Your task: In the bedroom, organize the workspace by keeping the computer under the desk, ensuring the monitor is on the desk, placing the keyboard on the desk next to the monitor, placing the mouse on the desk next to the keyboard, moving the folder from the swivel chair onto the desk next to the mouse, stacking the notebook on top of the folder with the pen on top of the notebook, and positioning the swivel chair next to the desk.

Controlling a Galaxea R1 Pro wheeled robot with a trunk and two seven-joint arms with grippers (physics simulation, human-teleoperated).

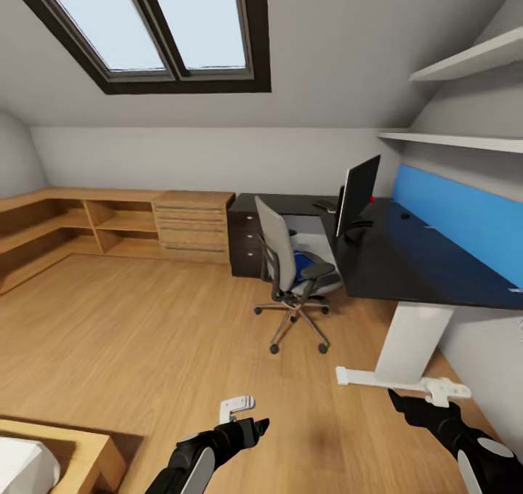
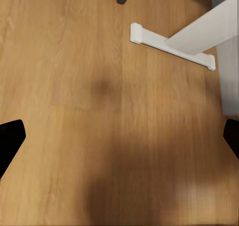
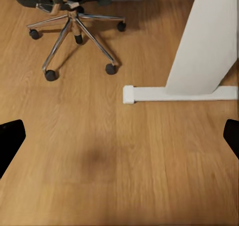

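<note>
The grey swivel chair (image 1: 285,261) stands at the glossy black desk (image 1: 414,265), with the bright blue folder (image 1: 303,261) on its seat. On the desk the black monitor (image 1: 357,192) stands edge-on. Small dark items (image 1: 325,205) lie beside it, too small to name. A light grey box, apparently the computer (image 1: 309,224), sits under the desk behind the chair. Both grippers hang low over the floor: left gripper (image 1: 254,427) (image 2: 119,141) and right gripper (image 1: 398,401) (image 3: 119,141), each open and holding nothing. The chair's chrome base (image 3: 74,26) and the desk's white leg (image 3: 204,46) lie ahead of the right one.
A low light-wood dresser (image 1: 192,225) with shelving runs along the back left wall. A bed corner (image 1: 33,461) sits at the near left. A long blue panel (image 1: 465,221) lines the wall behind the desk. The white leg's foot (image 1: 378,379) crosses the floor near my right gripper.
</note>
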